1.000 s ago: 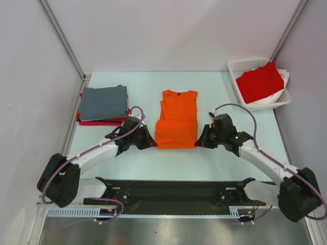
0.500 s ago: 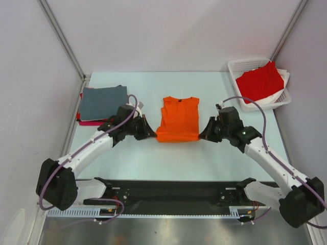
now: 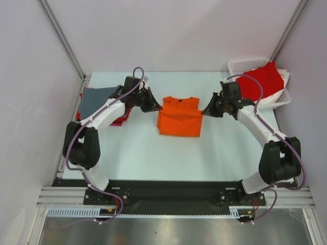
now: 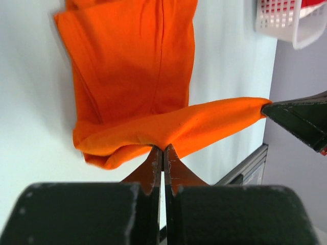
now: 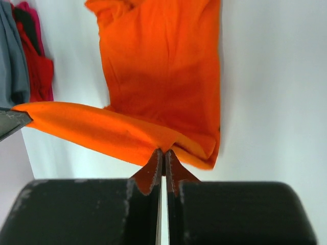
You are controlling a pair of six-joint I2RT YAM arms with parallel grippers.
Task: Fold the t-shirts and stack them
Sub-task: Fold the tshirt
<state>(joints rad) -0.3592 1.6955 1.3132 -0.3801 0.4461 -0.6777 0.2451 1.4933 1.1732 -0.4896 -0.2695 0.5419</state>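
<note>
The orange t-shirt (image 3: 179, 120) lies in the middle of the table, its near hem lifted and stretched towards the far side between both grippers. My left gripper (image 3: 158, 107) is shut on the hem's left corner (image 4: 153, 138). My right gripper (image 3: 205, 113) is shut on the right corner (image 5: 163, 143). At the left, a grey t-shirt (image 3: 97, 98) tops a stack with red and magenta cloth (image 5: 36, 71) under it, partly hidden by my left arm. A red t-shirt (image 3: 263, 79) sits in the basket.
The white lattice basket (image 3: 236, 65) stands at the far right corner of the table. Metal frame posts run along both sides, and a black rail crosses the near edge.
Both grippers have carried the shirt's near hem away from the arm bases over the shirt, folding it shorter. Both arms now reach much farther across the table.
</note>
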